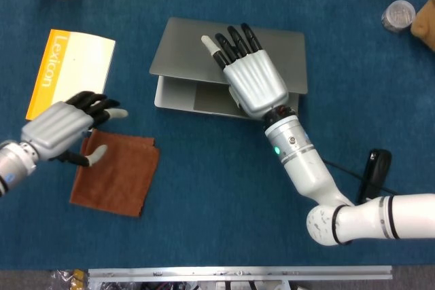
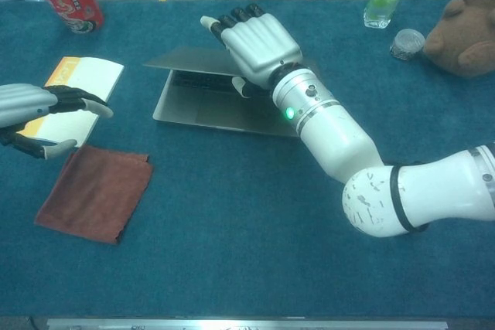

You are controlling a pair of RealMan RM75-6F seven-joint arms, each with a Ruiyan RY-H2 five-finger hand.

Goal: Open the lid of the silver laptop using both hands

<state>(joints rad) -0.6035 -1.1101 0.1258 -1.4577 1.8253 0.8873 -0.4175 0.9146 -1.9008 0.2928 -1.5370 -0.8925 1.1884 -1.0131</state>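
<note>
Right hand point(image 1: 250, 79): white, black-tipped; fingers flat over lid, thumb tucked under front edge, pinching lid of thin silver laptop point(image 1: 182, 49) at table centre. Lid raised slightly, keyboard strip visible in chest view.
Left hand point(image 1: 60, 127): holds nothing, fingers spread, hovers above rust-brown folded cloth point(image 1: 115, 174), beside white-and-orange booklet point(image 1: 71, 76), well apart from laptop.
Risk: base unpinned; one-handed lift likely drags or tips whole laptop across blue tabletop point(image 1: 204, 202). Lid slip from shallow thumb purchase possible.

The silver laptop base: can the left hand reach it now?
Probably yes. The left hand is open above the brown cloth, and only bare blue table lies between it and the silver laptop, whose lid the right hand holds up.
</note>
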